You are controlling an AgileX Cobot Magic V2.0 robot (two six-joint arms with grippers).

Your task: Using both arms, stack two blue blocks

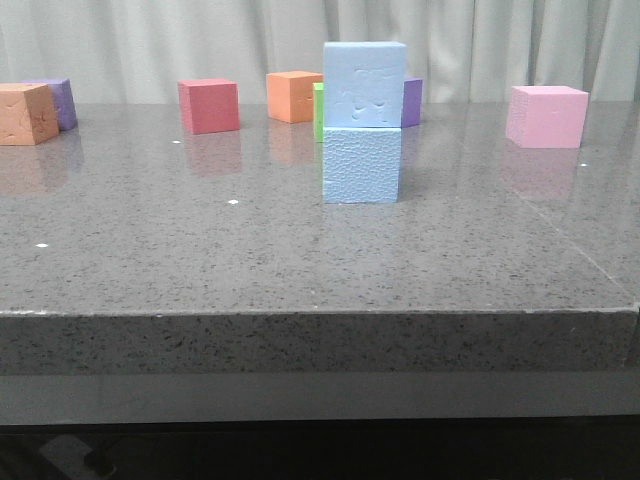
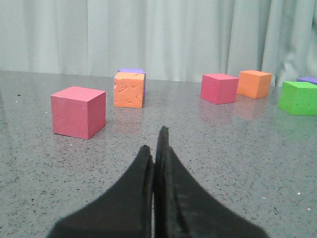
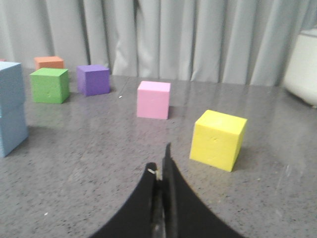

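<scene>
In the front view two pale blue blocks stand stacked at the table's middle: the upper blue block (image 1: pixel 364 84) rests squarely on the lower blue block (image 1: pixel 361 165). The stack also shows at the edge of the right wrist view (image 3: pixel 11 106). Neither gripper shows in the front view. My left gripper (image 2: pixel 154 146) is shut and empty, low over the grey table, far from the stack. My right gripper (image 3: pixel 159 161) is shut and empty, apart from the stack.
Front view: orange cube (image 1: pixel 24 113), purple cube (image 1: pixel 60 102), red cube (image 1: pixel 208 105), orange cube (image 1: pixel 293 96), green cube (image 1: pixel 318 112) and purple cube (image 1: pixel 411 101) behind the stack, pink cube (image 1: pixel 546 115). A yellow cube (image 3: pixel 218 139) lies near my right gripper. A pink-red cube (image 2: pixel 79 111) lies near my left gripper.
</scene>
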